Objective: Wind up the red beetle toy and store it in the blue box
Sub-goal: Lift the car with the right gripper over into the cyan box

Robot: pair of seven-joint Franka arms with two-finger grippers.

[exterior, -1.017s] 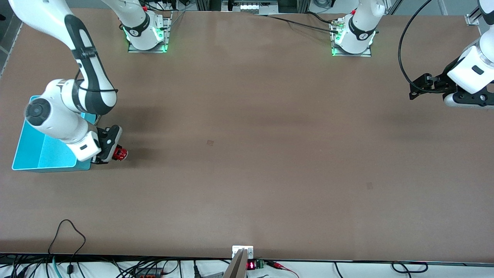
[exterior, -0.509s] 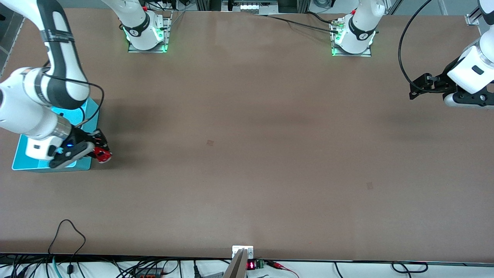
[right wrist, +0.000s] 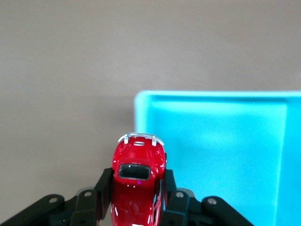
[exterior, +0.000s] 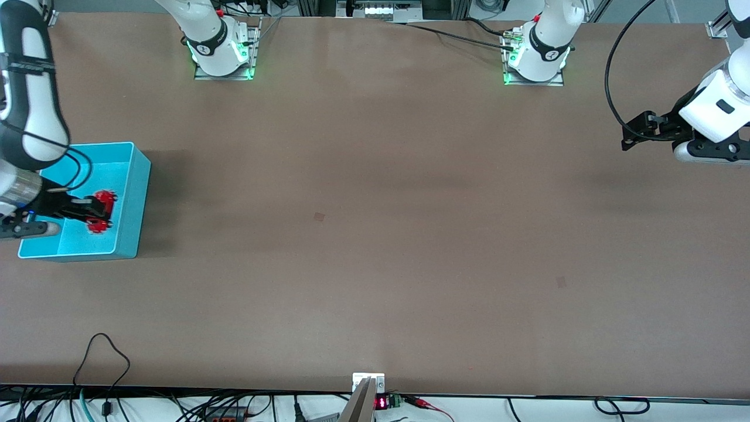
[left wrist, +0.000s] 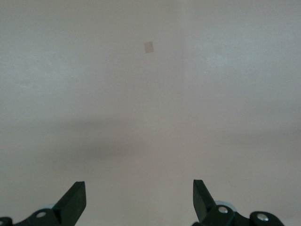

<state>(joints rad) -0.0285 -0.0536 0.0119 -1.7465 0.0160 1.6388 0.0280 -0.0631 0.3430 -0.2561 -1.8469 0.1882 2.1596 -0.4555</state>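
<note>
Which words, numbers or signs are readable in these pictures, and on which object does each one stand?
None is readable.
Red display at the table's edge nearest the front camera: glowing digits, too small to read.
Red beetle toy and blue box: no text visible.

From the high front camera we look down across the whole table (exterior: 375,234), arm bases along the frame's top. Our left wrist view sits high above bare tabletop (left wrist: 150,103). Our right wrist view looks down past the toy (right wrist: 138,181) onto the box (right wrist: 221,155), which the front view shows at mid left (exterior: 126,199).
</note>
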